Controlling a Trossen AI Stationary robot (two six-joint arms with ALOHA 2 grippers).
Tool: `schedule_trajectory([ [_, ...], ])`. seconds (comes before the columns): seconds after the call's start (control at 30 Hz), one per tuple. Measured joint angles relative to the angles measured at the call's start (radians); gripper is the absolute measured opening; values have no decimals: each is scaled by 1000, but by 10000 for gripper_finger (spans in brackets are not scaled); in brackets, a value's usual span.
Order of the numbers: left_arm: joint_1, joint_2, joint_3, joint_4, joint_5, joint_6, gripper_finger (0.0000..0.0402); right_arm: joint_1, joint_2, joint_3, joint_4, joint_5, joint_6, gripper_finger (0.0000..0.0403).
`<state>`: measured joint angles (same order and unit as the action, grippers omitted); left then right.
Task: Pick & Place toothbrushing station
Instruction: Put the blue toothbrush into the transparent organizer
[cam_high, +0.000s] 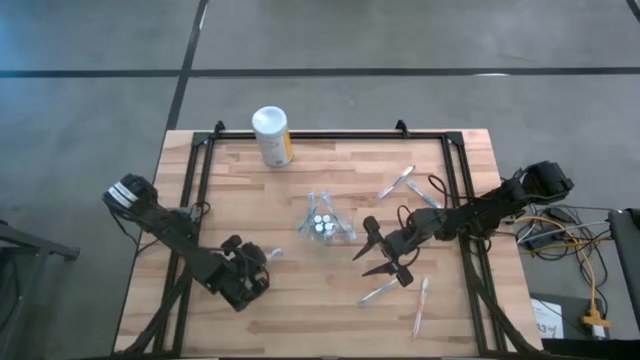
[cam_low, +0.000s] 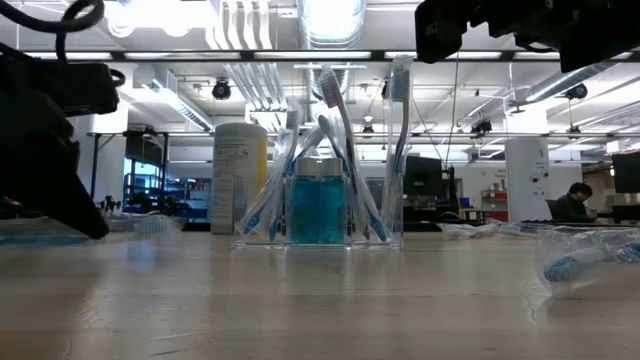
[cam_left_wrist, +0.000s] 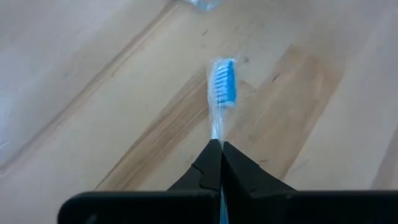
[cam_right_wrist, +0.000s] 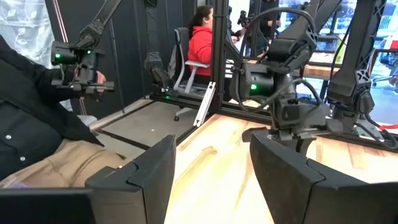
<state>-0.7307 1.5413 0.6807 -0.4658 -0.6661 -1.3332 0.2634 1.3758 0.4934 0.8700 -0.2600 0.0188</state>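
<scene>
Left gripper (cam_left_wrist: 221, 163) pinched shut on a blue-bristled toothbrush (cam_left_wrist: 222, 87) at the lower left of the high view.

The canister's (cam_high: 271, 135) yellow label carried no legible writing. At frame centre the clear cup (cam_high: 324, 222) held teal white-capped tubes (cam_low: 318, 205) and upright white and light-blue brushes. Loose toothbrushes (cam_high: 420, 305) lay right of centre around the right gripper (cam_high: 382, 252), whose fingers stood apart, empty, just right of the cup.

Clear cup (cam_low: 318, 215) mid-bench, toothbrushes (cam_low: 335, 130) and teal tubes (cam_low: 318, 205) inside; white canister (cam_low: 239, 178) behind; wrapped toothbrush (cam_low: 585, 262) near right edge.
</scene>
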Motion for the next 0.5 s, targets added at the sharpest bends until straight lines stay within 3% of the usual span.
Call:
schedule_trajectory([
  [0.5,-73,-26,131,-2,-210,170,0,0,0,1,0,0,5,203],
])
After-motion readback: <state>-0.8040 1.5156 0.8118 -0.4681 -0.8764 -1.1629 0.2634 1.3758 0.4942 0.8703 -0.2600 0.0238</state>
